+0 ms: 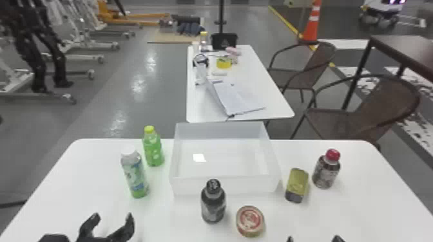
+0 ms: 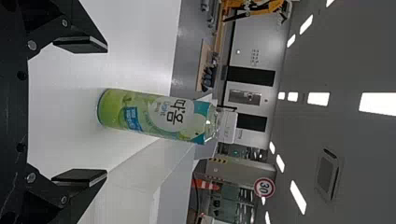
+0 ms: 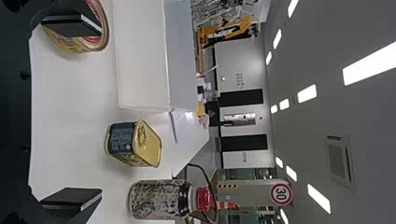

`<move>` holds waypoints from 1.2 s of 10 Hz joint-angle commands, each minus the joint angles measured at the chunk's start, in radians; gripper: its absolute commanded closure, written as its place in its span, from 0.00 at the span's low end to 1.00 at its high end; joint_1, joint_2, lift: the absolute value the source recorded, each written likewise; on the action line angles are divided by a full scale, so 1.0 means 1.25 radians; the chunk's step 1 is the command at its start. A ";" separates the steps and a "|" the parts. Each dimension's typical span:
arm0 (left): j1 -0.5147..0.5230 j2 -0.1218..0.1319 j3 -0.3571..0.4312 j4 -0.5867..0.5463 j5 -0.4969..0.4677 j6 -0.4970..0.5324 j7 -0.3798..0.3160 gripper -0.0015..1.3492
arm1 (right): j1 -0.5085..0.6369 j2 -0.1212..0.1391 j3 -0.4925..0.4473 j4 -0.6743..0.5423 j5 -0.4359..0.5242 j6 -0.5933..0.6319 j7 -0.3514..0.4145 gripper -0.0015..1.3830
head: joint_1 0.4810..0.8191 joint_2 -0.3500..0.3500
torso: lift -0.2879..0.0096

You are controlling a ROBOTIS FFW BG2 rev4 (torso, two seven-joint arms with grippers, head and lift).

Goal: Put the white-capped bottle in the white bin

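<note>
The left tool [image 1: 113,216] is partly open and empty, maybe to grab the white-capped bottle [image 1: 135,175] toward the table's left edge [image 1: 69,170]. The right tool [image 3: 101,111] is wide open, empty too.

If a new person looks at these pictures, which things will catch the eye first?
Probably the large white bin, standing at the middle of the far side of the white table. Next, the bright green bottle with the yellow cap, just left of the bin, and the red-capped bottle over on the table's right side.
</note>
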 commanded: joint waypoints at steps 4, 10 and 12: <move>-0.106 -0.002 -0.023 0.099 -0.047 -0.020 -0.009 0.25 | -0.002 0.000 0.000 0.002 0.000 0.001 0.000 0.06 | 0.20 0.50 | 0.63; -0.231 -0.002 -0.015 0.239 -0.106 -0.057 0.009 0.25 | -0.009 0.000 0.003 0.006 0.000 -0.001 0.000 0.06 | 0.20 0.50 | 0.63; -0.268 -0.002 -0.015 0.276 -0.110 -0.064 0.013 0.25 | -0.011 0.000 0.004 0.009 0.000 -0.001 0.000 0.06 | 0.20 0.50 | 0.63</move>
